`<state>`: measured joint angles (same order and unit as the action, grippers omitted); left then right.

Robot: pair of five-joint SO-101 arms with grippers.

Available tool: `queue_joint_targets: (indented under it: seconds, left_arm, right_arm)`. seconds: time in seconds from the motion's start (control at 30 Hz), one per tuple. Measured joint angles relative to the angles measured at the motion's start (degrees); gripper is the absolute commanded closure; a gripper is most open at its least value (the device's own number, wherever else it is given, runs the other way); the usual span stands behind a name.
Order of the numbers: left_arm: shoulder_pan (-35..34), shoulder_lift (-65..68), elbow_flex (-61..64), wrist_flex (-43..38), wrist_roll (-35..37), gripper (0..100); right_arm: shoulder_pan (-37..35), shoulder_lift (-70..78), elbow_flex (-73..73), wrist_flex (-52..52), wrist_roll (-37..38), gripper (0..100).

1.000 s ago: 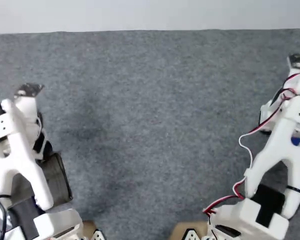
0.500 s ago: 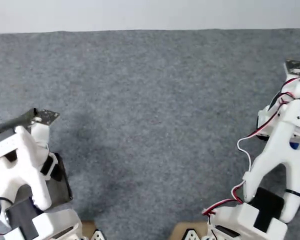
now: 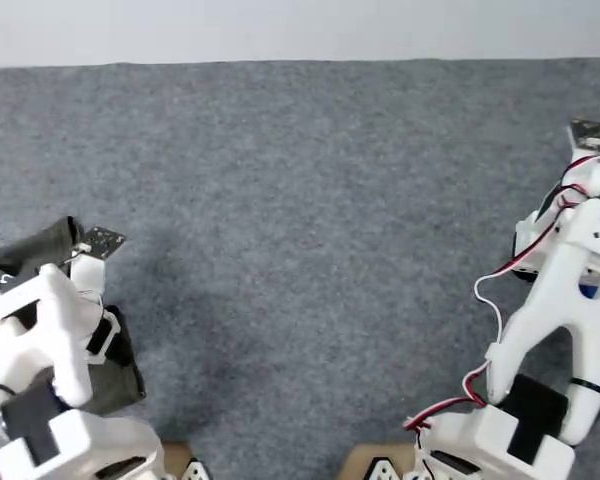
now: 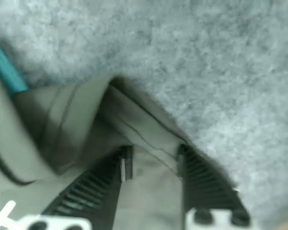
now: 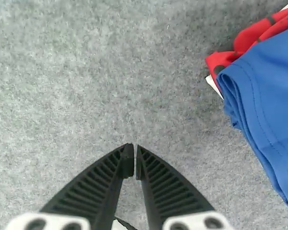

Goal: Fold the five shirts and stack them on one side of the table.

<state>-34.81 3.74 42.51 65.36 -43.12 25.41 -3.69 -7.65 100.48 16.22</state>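
Observation:
A dark olive-grey shirt [image 4: 77, 124] lies rumpled at the table's left side, partly under my left arm [image 3: 40, 330] in the high view. My left gripper [image 4: 153, 160] is low over it, fingers apart, with a fold of the fabric lying between them. In the high view the shirt [image 3: 35, 250] shows just beside that gripper [image 3: 85, 250]. My right gripper [image 5: 135, 165] is shut and holds nothing above bare grey carpet. Beside it lie a folded blue shirt [image 5: 264, 110] and a red shirt [image 5: 245, 43] under it. The right gripper [image 3: 592, 135] sits at the table's right edge.
Grey carpet [image 3: 320, 220] covers the table, bare across the middle and back. A pale wall [image 3: 300, 30] runs behind the far edge. A teal strip [image 4: 7, 72] crosses the olive shirt's far side. A red and white cable [image 3: 500, 300] hangs along the right arm.
My left arm has drawn back toward its base and dropped onto the olive shirt, which now shows beside the gripper. The right arm has barely moved.

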Motion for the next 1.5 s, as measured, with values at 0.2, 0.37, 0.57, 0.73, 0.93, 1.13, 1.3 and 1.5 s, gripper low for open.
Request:
queue_joint_targets:
  seconds: [0.2, 0.37, 0.57, 0.73, 0.93, 1.13, 1.3, 1.5]
  left_arm:
    - [0.18, 4.75, -7.47, 6.77, 0.18, 99]
    - [0.35, 1.23, -8.97, 8.97, 0.18, 99]
    - [6.24, -15.56, -10.29, 11.96, 1.85, 99]
    - [13.27, -27.87, -16.88, 13.54, 10.29, 99]
    - [20.57, -29.8, -30.68, 13.89, 19.78, 99]
    - [29.89, -25.67, -45.98, 13.89, 21.27, 98]
    - [39.03, -19.69, -58.9, 13.98, 21.45, 98]
    - [49.32, -11.87, -75.25, 14.51, 21.89, 99]
  right_arm:
    - [0.0, -2.46, 0.0, 0.0, 0.0, 98.9]
    - [0.0, -2.73, 0.0, 0.0, 0.0, 98.9]
    - [0.0, -2.73, 0.18, 0.0, 0.0, 98.9]
    - [0.0, -2.73, 0.18, 0.0, 0.0, 98.9]
    - [0.0, -2.73, 0.18, 0.0, 0.0, 98.9]
    - [0.0, -2.73, 0.18, 0.0, 0.0, 98.9]
    - [0.0, -2.73, 0.18, 0.0, 0.0, 98.9]
    - [0.0, -2.73, 0.18, 0.0, 0.0, 98.9]
